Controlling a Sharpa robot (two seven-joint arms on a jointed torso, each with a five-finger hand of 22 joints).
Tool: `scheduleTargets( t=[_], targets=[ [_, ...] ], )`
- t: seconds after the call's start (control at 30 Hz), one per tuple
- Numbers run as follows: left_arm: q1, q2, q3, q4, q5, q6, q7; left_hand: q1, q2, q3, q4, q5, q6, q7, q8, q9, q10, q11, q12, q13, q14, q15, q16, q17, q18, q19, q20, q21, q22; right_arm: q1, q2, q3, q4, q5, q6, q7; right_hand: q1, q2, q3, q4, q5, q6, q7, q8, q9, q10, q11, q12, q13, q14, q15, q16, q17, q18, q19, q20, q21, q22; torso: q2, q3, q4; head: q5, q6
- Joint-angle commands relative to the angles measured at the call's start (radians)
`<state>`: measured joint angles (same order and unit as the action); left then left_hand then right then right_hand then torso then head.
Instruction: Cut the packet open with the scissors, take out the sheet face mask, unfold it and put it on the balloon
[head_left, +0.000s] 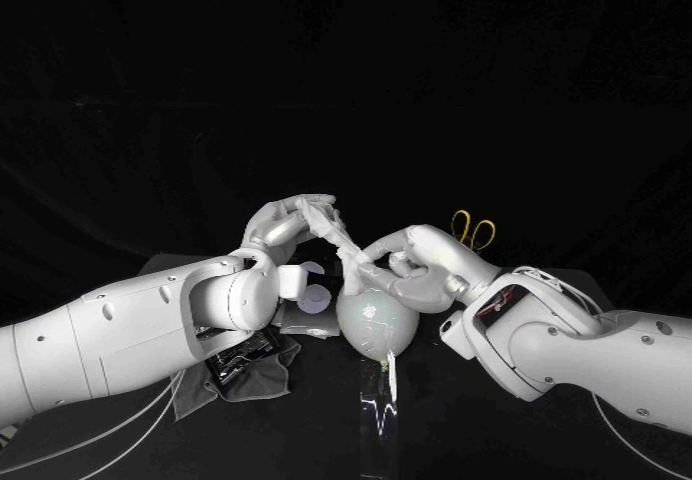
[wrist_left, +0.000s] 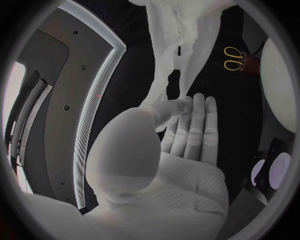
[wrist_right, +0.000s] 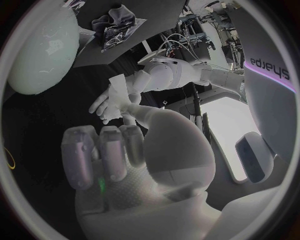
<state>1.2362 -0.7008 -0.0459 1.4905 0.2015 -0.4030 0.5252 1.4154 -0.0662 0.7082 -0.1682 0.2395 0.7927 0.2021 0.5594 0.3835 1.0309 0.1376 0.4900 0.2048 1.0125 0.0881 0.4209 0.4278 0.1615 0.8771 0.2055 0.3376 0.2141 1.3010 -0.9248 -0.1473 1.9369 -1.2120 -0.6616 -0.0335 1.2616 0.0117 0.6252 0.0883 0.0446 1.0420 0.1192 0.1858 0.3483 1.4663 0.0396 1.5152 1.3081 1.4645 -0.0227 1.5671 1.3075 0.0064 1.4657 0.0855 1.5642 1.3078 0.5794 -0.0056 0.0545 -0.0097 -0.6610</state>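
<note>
Mask (head_left: 343, 241) pinched by left hand (head_left: 293, 222) and right hand (head_left: 414, 265), raised above balloon (head_left: 378, 318)

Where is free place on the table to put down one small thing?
Bare table lies between the dark cloth and the clear stand under the balloon, also between that stand and the right arm. Crowded above the balloon: the left robot hand and right robot hand hold the sheet face mask.

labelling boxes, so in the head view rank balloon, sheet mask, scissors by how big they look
1. balloon
2 and 3, unsure: the bunched sheet mask and the scissors look close in size, each showing only in part
</note>
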Motion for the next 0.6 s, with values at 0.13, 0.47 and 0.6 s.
scheduleTargets(
  t=[0.13, 0.47, 0.6],
  targets=[
    [0.002, 0.001, 0.002, 0.003, -0.011, -0.010, 0.009, -0.009, -0.001, 0.042, -0.035, 0.005, -0.008, 0.009, 0.009, -0.003, -0.009, -0.001, 0.011, 0.255, -0.009, -0.001, 0.008, 0.004, 0.009, -0.010, -0.003, 0.012, 0.007, 0.000, -0.004, 0.000, 0.009, -0.069, 0.024, -0.042, -0.003, -0.010, 0.006, 0.001, 0.004, 0.006, -0.001, 0.005, 0.002, 0.078, -0.002, 0.003, 0.231, 0.106, -0.004, 0.004, 0.263, -0.006, 0.105, -0.004, 0.007, 0.263, 0.001, -0.0003, 0.0007, 0.001, -0.001],
    [0.002, -0.001, 0.002, 0.008, -0.026, -0.004, 0.004, -0.010, -0.002, 0.045, -0.036, 0.006, -0.010, 0.008, 0.014, -0.004, -0.011, -0.001, 0.015, 0.258, -0.010, -0.002, 0.011, 0.006, 0.010, -0.013, -0.003, 0.017, 0.011, 0.005, -0.005, 0.000, 0.010, -0.173, 0.078, -0.141, -0.005, -0.016, 0.009, -0.001, 0.004, 0.007, -0.002, 0.007, 0.004, 0.074, -0.003, -0.005, 0.225, 0.106, -0.005, 0.004, 0.263, -0.005, 0.101, -0.004, 0.000, 0.261, 0.000, 0.0001, 0.0006, 0.002, 0.002],
    [0.002, -0.002, 0.001, 0.013, -0.044, 0.010, 0.000, -0.012, -0.002, 0.046, -0.035, 0.005, -0.011, 0.008, 0.017, -0.005, -0.013, -0.001, 0.017, 0.259, -0.012, -0.001, 0.013, 0.007, 0.009, -0.019, -0.001, 0.019, 0.012, 0.018, 0.000, 0.001, -0.004, -0.195, 0.051, -0.153, -0.005, -0.015, 0.012, -0.001, 0.004, 0.007, -0.003, 0.008, 0.004, 0.075, -0.003, -0.003, 0.227, 0.106, -0.005, 0.004, 0.263, -0.005, 0.103, -0.004, 0.003, 0.261, 0.000, 0.0003, 0.0004, 0.001, 0.004]
  ],
)
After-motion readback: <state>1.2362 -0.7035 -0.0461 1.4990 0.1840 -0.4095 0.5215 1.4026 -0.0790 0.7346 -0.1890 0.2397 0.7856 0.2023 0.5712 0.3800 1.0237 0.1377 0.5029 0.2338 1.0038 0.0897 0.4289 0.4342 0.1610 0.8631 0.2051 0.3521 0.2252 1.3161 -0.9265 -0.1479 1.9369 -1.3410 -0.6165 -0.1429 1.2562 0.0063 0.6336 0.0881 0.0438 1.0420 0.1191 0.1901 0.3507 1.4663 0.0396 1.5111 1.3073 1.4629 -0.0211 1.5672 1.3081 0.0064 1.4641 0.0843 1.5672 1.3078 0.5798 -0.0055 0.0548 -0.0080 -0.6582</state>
